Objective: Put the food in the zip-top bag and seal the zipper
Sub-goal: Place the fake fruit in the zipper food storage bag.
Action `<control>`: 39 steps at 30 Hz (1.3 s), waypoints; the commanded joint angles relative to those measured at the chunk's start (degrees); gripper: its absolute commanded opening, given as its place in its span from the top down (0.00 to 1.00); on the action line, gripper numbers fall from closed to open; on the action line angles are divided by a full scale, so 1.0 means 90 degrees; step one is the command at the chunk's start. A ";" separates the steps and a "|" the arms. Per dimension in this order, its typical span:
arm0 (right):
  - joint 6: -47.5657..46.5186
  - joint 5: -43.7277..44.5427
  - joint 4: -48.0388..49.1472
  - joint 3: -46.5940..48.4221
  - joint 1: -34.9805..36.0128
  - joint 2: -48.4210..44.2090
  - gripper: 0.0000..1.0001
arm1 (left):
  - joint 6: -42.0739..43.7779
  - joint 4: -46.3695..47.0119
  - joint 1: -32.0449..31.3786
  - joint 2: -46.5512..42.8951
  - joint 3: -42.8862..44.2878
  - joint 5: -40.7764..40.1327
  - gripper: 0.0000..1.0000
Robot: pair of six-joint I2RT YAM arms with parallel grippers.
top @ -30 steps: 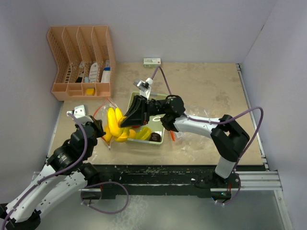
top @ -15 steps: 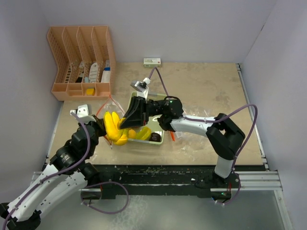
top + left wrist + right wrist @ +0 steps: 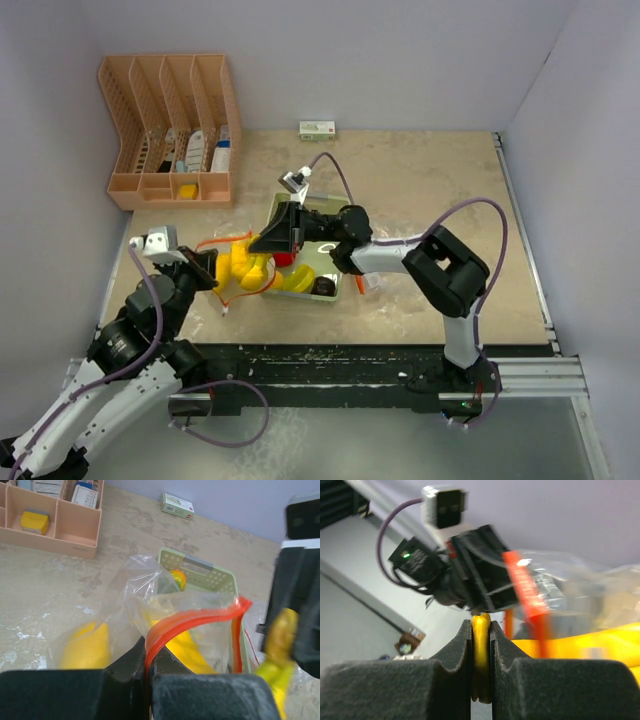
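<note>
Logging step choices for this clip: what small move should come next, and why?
Probably the right gripper pushes the bananas deeper into the zip-top bag: it grips their stem just outside the mouth, while the left gripper pinches the zipper, holding it open.

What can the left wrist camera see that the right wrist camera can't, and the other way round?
Only the left wrist view: the tray, the organizer, a small box, and the left gripper pinching the zipper. Only the right wrist view: the left arm's camera and a green light beside it. Both: the zipper, the bag, and the right gripper clamped on the bananas.
</note>
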 commanded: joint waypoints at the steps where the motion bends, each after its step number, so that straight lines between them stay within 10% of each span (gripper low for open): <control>1: -0.0008 0.0793 0.1777 -0.0197 -0.0261 0.0045 1.00 | -0.0047 0.0095 -0.0023 -0.0007 0.0362 0.0376 1.00; 13: -0.2898 0.2292 -0.1812 -0.0181 0.0101 -0.1317 0.98 | -0.0349 0.0545 -0.0026 0.0640 0.0204 0.0639 1.00; 19: -0.5142 0.3337 -0.4869 0.0161 0.1016 -0.1909 0.62 | -0.0364 0.0596 -0.0021 0.1102 0.0527 0.0331 1.00; 26: -0.5861 0.4263 -0.6027 -0.0068 0.1204 -0.2442 0.31 | -0.0532 0.0210 -0.0027 0.1364 0.1035 0.0171 1.00; 39: -0.6230 0.6154 -0.9223 0.0343 0.1102 -0.3700 0.33 | -0.0892 -0.1210 -0.0023 0.1268 0.1397 -0.0787 1.00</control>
